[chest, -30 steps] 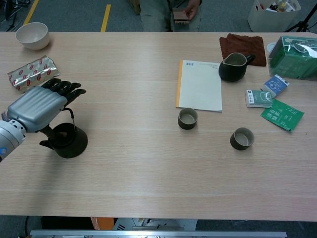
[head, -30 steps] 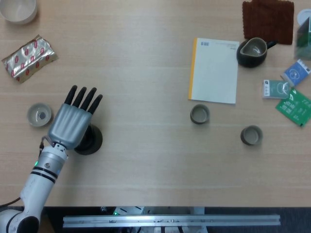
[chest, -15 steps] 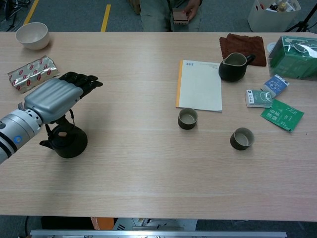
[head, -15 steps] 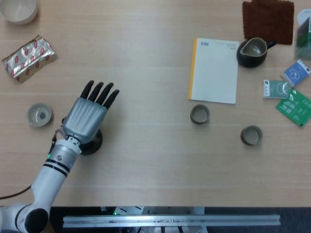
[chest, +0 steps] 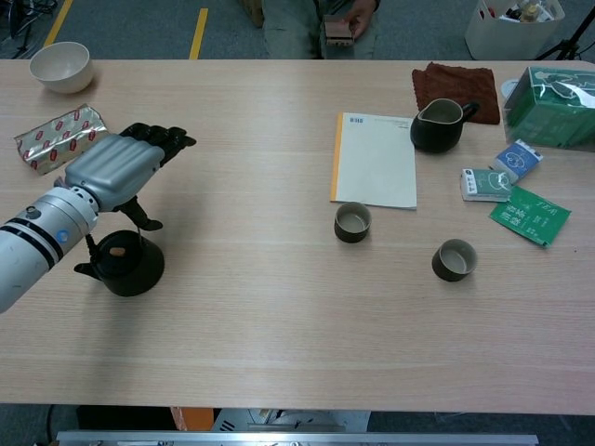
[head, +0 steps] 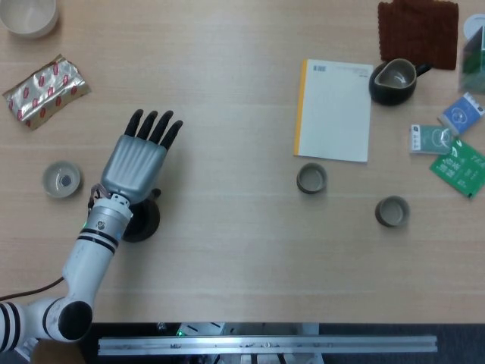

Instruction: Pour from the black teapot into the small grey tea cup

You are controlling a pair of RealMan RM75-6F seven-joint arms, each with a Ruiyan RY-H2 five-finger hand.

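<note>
Left hand [chest: 119,167], fingers spread & gripping nothing, is hovering above squat black teapot [chest: 125,264] w/ wire handle, far left of small grey ceramic tea cups [chest: 353,222]. Should be drawing back left, pulling handle over with thumb. Right hand not visible.

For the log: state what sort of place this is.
Probably a lab or office test area: a wooden table set with a black teapot and tea cups, yellow floor tape, a seated onlooker.
</note>
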